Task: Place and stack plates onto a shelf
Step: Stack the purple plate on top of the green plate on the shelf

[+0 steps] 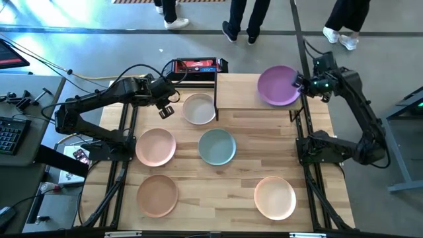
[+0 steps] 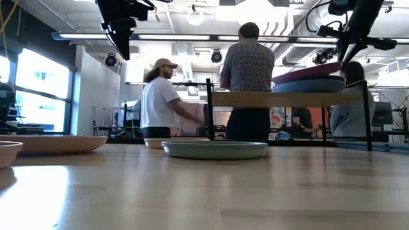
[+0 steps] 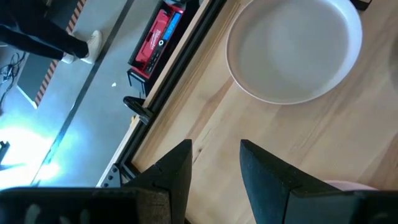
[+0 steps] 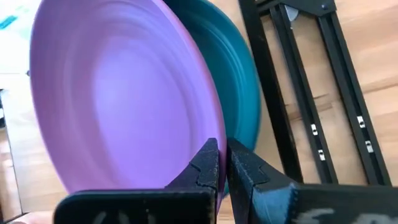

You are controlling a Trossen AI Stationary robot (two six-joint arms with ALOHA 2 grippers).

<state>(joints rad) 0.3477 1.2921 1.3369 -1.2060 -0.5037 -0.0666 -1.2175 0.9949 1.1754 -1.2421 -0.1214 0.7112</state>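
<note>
Over shelf (image 1: 236, 92), right claw (image 4: 222, 163) grips purple plate (image 4: 118, 93) (tilted).

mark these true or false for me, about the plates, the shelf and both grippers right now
1. The right gripper is shut on the purple plate. True.
2. The purple plate lies flat on the tabletop. False: it is tilted over a dark teal plate on the shelf.
3. The left gripper holds the beige plate. False: it is open, empty, above the table beside that plate.
4. The sage green plate sits on the tabletop. True.
5. Every plate is on the shelf. False: five lie on the tabletop.
</note>
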